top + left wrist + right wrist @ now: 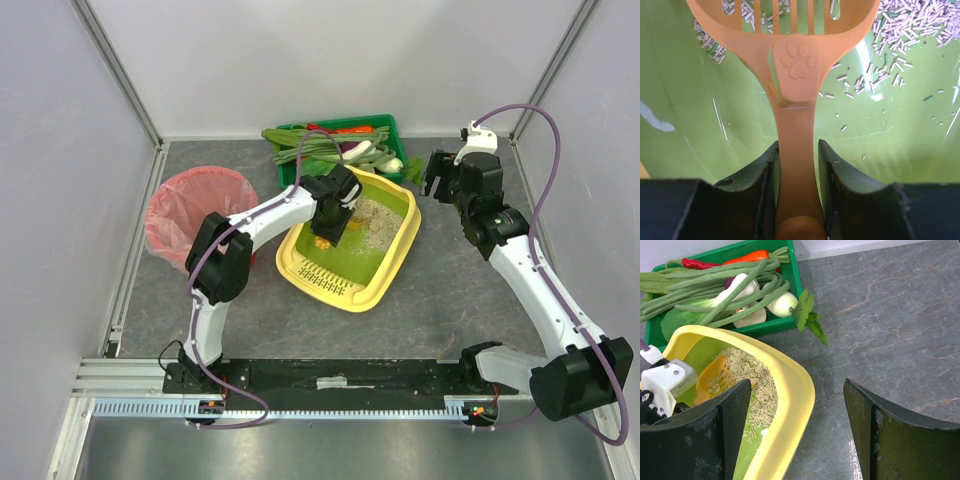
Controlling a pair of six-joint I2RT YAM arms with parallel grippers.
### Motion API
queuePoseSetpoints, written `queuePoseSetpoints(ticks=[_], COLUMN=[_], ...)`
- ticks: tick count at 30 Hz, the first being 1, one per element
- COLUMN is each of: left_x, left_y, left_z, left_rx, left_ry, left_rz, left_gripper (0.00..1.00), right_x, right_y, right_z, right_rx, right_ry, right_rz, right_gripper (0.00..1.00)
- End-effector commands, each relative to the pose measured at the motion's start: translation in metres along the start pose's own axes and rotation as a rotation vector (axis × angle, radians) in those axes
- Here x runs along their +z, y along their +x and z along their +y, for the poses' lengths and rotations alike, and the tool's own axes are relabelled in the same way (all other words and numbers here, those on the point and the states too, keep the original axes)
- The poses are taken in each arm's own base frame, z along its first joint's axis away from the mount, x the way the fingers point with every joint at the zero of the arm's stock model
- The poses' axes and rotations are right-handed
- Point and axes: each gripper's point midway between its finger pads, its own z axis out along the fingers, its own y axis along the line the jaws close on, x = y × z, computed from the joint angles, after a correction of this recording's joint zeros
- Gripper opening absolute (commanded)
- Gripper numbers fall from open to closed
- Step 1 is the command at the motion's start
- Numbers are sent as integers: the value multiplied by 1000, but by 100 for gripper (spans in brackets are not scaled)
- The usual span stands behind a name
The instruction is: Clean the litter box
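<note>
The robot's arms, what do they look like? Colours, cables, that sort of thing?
Both the left arm and right arm have white links joined by chunky black joints, each trailed by a looping purple cable. The left gripper and right gripper end in two dark, curved, slightly scuffed fingers.

The large rounded-rectangular plastic litter box, yellow outside and lime-green inside, sits diagonally on the grey surface, its slotted yellow ledge nearest and pale grainy litter toward the far end.
</note>
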Motion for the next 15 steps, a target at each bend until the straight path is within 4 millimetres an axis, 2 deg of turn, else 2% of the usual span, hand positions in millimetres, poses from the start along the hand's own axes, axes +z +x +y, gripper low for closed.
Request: queuePoseSetpoints(ticks=[1, 2, 6, 12, 15], left_x=[-30, -28, -23, -20, -10], left_y=[-31, -25, -23, -34, -32], left_z=[2, 1, -3, -4, -7], left_rx=[26, 36, 52, 60, 69], left_ry=[8, 15, 42, 48, 63], left_rz=[-166, -160, -167, -207, -176], left_gripper=[2, 2, 2, 2, 2], right_x=[-2, -3, -1, 1, 0], right_y=[-15, -16, -15, -15, -15], right_z=[1, 0, 0, -1, 0], right_rx=[17, 18, 20, 21, 19], right_ry=[2, 7, 8, 10, 9], right_rz=[-49, -52, -50, -51, -51], right_gripper=[82, 82, 82, 82, 82])
